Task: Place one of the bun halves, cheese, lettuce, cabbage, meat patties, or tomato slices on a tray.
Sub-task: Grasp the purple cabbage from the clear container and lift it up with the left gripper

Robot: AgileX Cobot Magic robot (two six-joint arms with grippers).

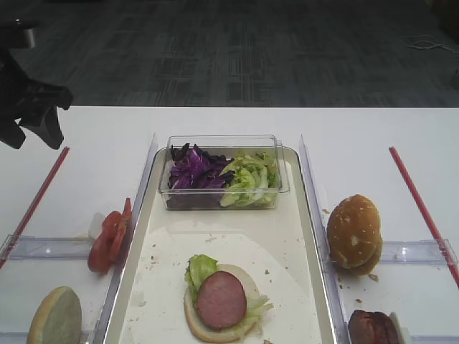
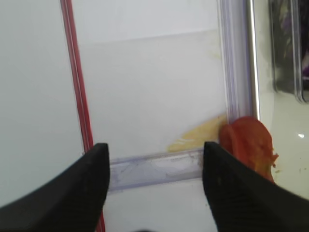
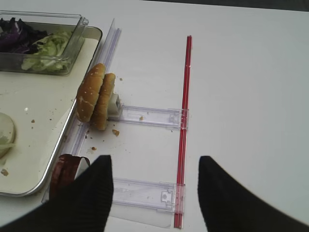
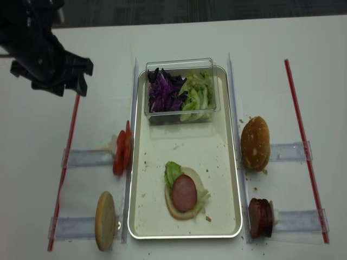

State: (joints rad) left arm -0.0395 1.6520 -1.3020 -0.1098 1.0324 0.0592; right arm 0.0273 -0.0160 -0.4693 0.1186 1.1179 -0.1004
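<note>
- White table point(image 1: 229, 125) under everything.
- Clear plastic tub point(image 1: 224, 147), at the far end.
- Red strips point(image 4: 301, 141) along both outer sides.
- Clear plastic holders point(image 3: 149, 116) lying flat.
- Dark carpet point(image 1: 237, 50) beyond.

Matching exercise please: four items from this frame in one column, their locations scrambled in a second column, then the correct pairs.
Items
1. tomato slices
2. cabbage
3. meat patty on lettuce
4. seeded bun halves

Places
A. standing on edge, right of the tray
B. inside the clear tub
C. on the bottom bun on the tray
D. standing on edge, left of the tray

Pairs: 1-D, 2-B, 3-C, 4-A
</note>
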